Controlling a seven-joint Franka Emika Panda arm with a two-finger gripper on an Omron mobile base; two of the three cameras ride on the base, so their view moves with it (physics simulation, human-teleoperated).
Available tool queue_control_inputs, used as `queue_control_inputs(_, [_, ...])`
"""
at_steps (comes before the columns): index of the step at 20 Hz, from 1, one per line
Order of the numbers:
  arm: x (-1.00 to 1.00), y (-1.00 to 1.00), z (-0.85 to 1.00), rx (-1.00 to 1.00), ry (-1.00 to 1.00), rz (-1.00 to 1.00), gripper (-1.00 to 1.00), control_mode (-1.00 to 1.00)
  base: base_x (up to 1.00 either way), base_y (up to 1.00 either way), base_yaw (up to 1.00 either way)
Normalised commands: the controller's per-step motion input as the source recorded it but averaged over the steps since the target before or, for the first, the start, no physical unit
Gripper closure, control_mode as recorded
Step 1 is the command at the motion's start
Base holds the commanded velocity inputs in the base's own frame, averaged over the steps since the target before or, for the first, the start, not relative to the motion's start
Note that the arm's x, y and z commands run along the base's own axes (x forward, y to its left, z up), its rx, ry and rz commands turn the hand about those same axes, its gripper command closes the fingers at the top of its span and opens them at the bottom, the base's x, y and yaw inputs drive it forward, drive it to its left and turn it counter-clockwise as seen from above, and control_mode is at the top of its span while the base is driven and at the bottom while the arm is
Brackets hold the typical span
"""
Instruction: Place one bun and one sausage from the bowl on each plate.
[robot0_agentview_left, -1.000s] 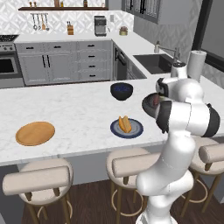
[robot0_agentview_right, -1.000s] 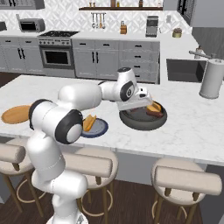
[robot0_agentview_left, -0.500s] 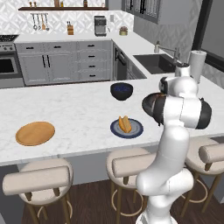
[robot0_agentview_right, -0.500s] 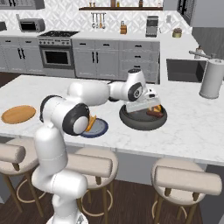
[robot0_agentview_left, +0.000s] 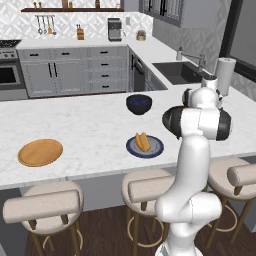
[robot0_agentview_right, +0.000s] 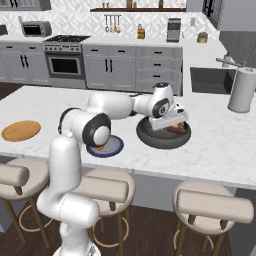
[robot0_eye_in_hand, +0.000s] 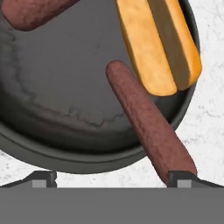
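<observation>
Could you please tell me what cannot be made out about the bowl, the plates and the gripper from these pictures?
- Bowl contents: right base view, hand covers most.
- Upper sausage: hand view, cut by top edge.
- Blue-grey plate: right base view, arm hides half; a bun shows in left base view.
- Gripper tips: hand view, barely visible.

Arm extended forward, tool spread wide.

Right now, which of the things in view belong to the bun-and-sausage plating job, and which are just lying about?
Job:
- dark bowl
- sausage over its rim
- second sausage
- bun in the bowl
- blue-grey plate with a plated bun
- wooden plate
- open gripper

Bystanders:
- small blue bowl
- paper towel roll
- stools
</observation>
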Motion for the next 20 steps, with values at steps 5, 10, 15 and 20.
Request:
queue_control_inputs(5, [0.35, -0.29, -0.28, 0.00, 0.02, 0.10, -1.00, -1.00, 0.00, 0.00, 0.00])
queue_control_inputs(10, [0.35, -0.21, -0.17, 0.00, 0.02, 0.10, -1.00, -1.00, 0.00, 0.00, 0.00])
queue_control_inputs(15, [0.27, -0.17, -0.23, 0.00, 0.00, 0.12, -1.00, -1.00, 0.00, 0.00, 0.00])
queue_control_inputs(20, [0.06, -0.06, -0.31, 0.00, 0.00, 0.14, 1.00, -1.00, 0.00, 0.00, 0.00])
